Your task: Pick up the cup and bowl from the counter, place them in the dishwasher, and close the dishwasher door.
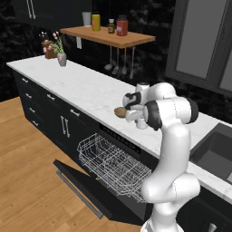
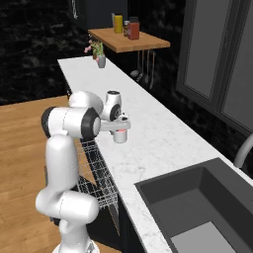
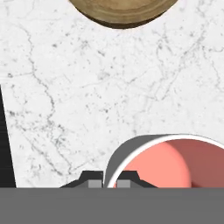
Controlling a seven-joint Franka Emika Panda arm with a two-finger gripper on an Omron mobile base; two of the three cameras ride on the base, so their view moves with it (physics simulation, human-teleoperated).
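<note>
Jaws pinch the cup's rim on the kitchen bench

The jaws (image 3: pixel 106 183) are closed on the wall of the cup (image 3: pixel 168 164), one tip inside the red interior and one outside, the cup standing on the marble bench (image 3: pixel 87 96). The wooden bowl (image 3: pixel 122 11) sits near the cup on the same bench. Below the bench edge, the dishwasher door (image 1: pixel 84 190) hangs open with the wire rack (image 1: pixel 113 165) pulled out.
</note>
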